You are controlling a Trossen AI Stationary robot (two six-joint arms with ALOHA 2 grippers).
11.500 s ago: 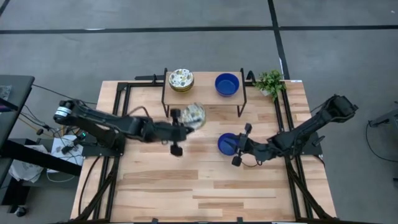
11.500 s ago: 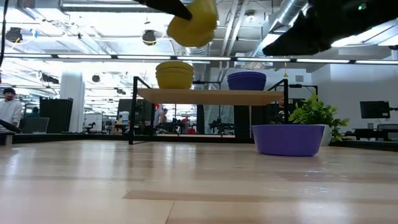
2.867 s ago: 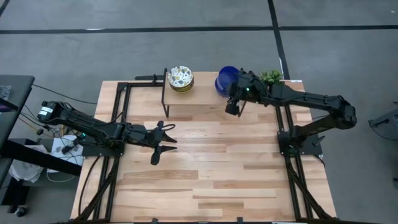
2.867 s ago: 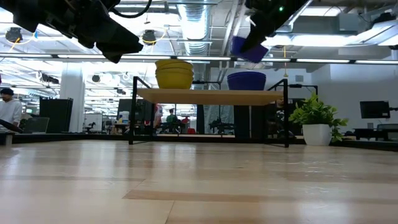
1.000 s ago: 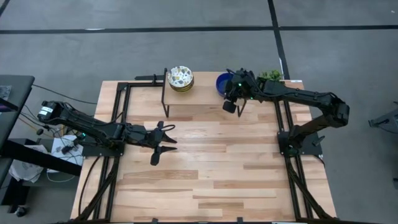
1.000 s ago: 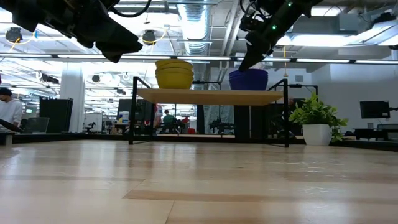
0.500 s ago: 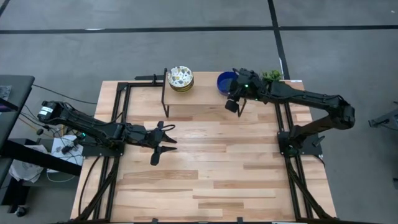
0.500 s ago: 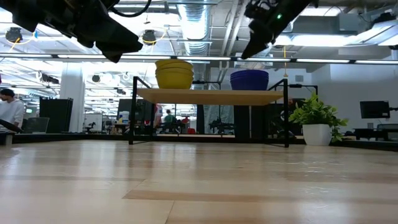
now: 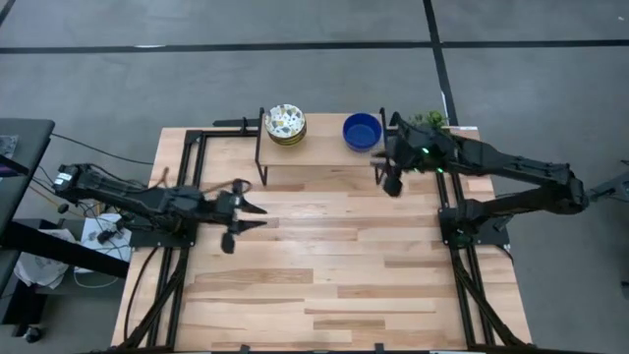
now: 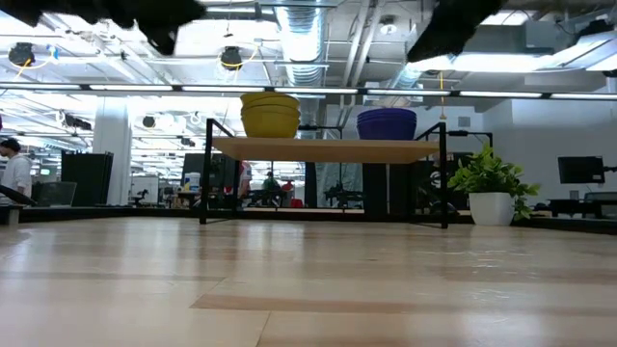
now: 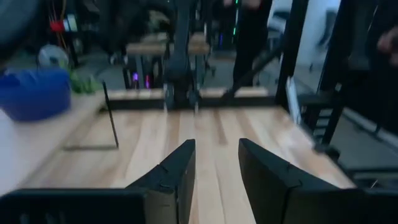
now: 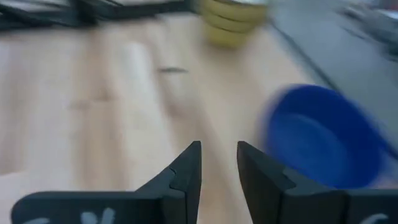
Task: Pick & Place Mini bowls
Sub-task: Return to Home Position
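high view has both stacks of round mini bowls on the low wooden shelf (image 9: 319, 149) at the table's far edge: white bowls with a speckled yellow-green pattern (image 9: 286, 124) toward its left end, glossy cobalt blue bowls (image 9: 362, 131) toward its right. low view shows each stack upright, apart from the other. right gripper (image 9: 389, 177) hangs just in front of the shelf's right end, clear of the blue bowls, fingers parted with nothing between them. left gripper (image 9: 239, 213) is over the left side of the pale wooden table (image 9: 344, 285), fingers spread and empty. a small green potted plant (image 9: 428, 122) stands beside the shelf's right end.
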